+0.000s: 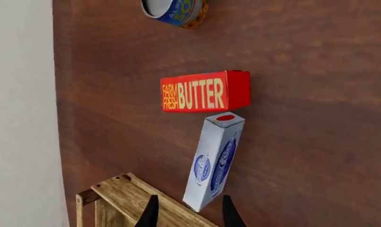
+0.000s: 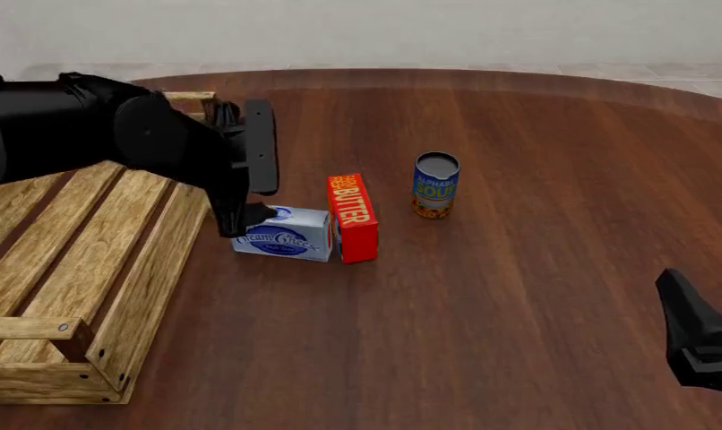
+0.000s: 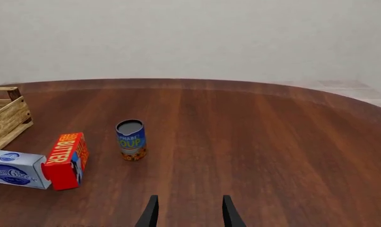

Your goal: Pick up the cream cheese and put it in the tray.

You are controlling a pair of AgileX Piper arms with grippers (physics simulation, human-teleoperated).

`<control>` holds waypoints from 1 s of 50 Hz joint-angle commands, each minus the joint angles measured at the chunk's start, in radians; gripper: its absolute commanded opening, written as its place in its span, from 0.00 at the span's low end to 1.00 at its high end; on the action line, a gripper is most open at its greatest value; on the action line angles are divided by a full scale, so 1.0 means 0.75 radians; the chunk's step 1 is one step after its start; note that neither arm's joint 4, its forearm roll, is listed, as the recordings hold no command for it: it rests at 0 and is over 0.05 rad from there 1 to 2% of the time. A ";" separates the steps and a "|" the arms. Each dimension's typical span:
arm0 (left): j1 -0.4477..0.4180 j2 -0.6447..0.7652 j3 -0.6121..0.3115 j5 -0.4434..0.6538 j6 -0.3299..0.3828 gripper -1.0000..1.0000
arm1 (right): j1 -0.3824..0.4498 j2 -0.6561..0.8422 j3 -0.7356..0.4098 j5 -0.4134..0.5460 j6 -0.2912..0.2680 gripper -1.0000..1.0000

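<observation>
The left gripper [image 1: 187,213] is gaping wide at the end of the cream cheese [image 2: 287,235], which is lying at 3 o'clock of the tray [image 2: 68,296], touching the butter box [image 2: 353,217]. The right gripper [image 3: 187,213] is sitting wide open.

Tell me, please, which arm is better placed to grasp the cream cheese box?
Left. The left gripper is open at the cream cheese, its end sitting between the fingertips in the left wrist view, with the tray alongside. The right gripper is far off at the near right.
</observation>
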 commanded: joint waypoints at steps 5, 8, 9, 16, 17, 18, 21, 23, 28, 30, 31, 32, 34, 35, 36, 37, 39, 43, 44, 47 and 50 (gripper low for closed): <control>-0.025 0.062 -0.004 0.004 0.033 1.00 | -0.011 0.004 0.000 -0.002 0.000 1.00; -0.024 0.068 -0.006 0.033 0.048 1.00 | -0.016 0.008 0.000 -0.004 0.000 1.00; -0.020 0.075 -0.016 0.038 0.046 1.00 | -0.016 0.011 0.000 -0.006 0.001 1.00; -0.081 0.090 -0.058 0.138 -0.003 1.00 | -0.018 0.023 0.000 -0.013 0.002 1.00; -0.101 0.077 -0.026 0.166 0.004 1.00 | -0.022 0.019 0.000 -0.011 0.002 1.00; -0.101 0.076 -0.025 0.166 0.004 1.00 | -0.022 0.018 0.000 -0.010 0.002 1.00; -0.056 0.118 -0.110 0.174 0.006 1.00 | -0.025 0.015 0.000 -0.009 0.001 1.00; -0.058 0.118 -0.121 0.180 0.020 1.00 | -0.025 0.018 0.000 -0.010 0.002 1.00; -0.042 0.139 -0.141 0.185 0.028 1.00 | -0.021 0.029 0.000 -0.016 0.005 1.00; -0.042 0.142 -0.149 0.180 0.029 1.00 | -0.020 0.030 0.000 -0.017 0.006 1.00; -0.048 0.143 -0.153 0.184 0.020 1.00 | -0.021 0.028 0.000 -0.016 0.007 1.00; -0.051 0.143 -0.145 0.191 0.017 1.00 | -0.021 0.027 0.000 -0.016 0.007 1.00; -0.043 0.147 -0.129 0.178 0.029 1.00 | -0.021 0.026 0.000 -0.015 0.008 1.00; -0.043 0.147 -0.129 0.178 0.029 1.00 | -0.021 0.026 0.000 -0.015 0.008 1.00; -0.041 0.161 -0.139 0.161 0.030 1.00 | -0.021 0.028 0.000 -0.016 0.009 1.00; -0.041 0.161 -0.139 0.161 0.030 1.00 | -0.021 0.028 0.000 -0.016 0.009 1.00; -0.035 0.168 -0.149 0.160 0.029 1.00 | -0.020 0.028 0.000 -0.016 0.009 1.00; -0.028 0.187 -0.130 0.130 0.042 1.00 | -0.008 0.039 0.000 -0.023 0.010 1.00; -0.032 0.193 -0.134 0.123 0.036 1.00 | -0.008 0.039 0.000 -0.023 0.011 1.00; -0.035 0.199 -0.131 0.114 0.033 1.00 | -0.009 0.036 0.000 -0.021 0.011 1.00; -0.025 0.207 -0.139 0.105 0.045 1.00 | -0.008 0.038 0.000 -0.022 0.009 1.00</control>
